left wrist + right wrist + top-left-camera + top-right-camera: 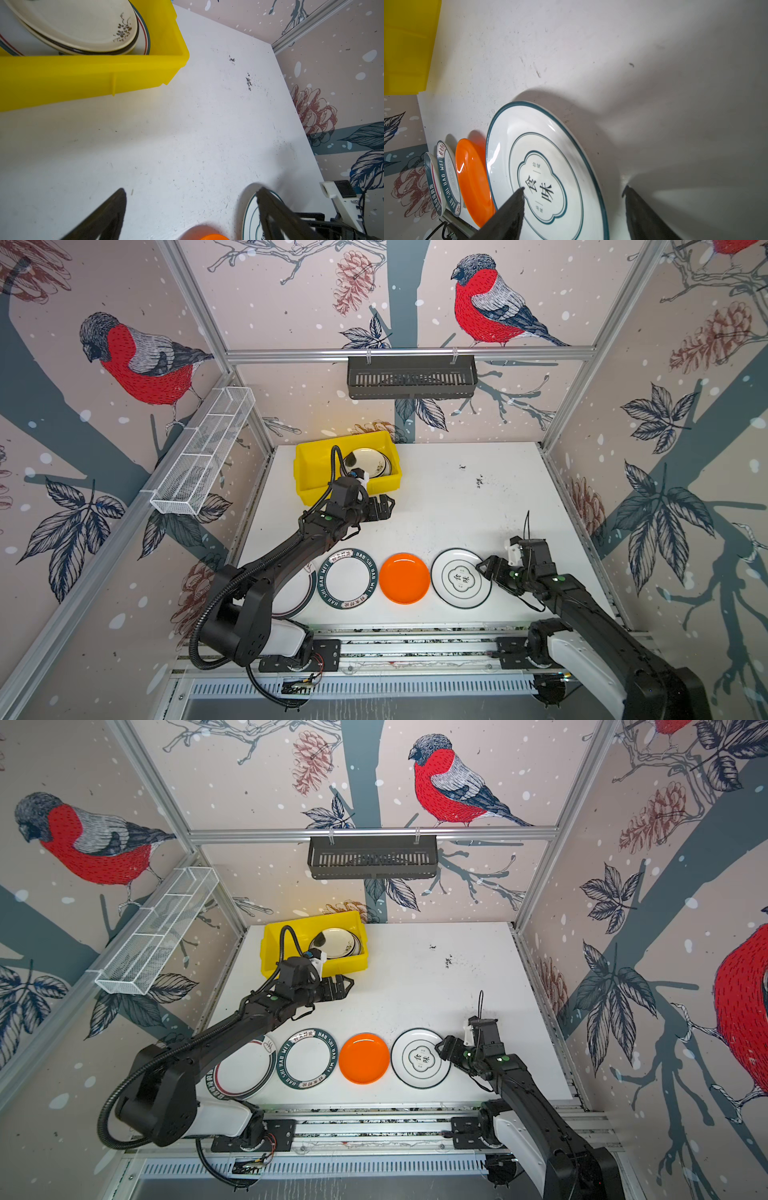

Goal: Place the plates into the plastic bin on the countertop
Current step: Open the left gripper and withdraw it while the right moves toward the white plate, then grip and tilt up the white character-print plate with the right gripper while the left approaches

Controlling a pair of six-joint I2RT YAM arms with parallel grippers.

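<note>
The right gripper (573,190) is seen with jaws apart astride the rim of the character plate (461,578), one finger over its well and the other outside on the countertop (457,510), so an edge pinch is judged to be the step in hand. The left gripper (192,189) is spread wide and empty, held just in front of the yellow bin (309,472), where stacked plates (368,460) are already lodged. The orange plate (404,578), the lettered-rim plate (347,578) and an arm-hidden plate (245,1069) are lined along the near edge, yet to be carried.
</note>
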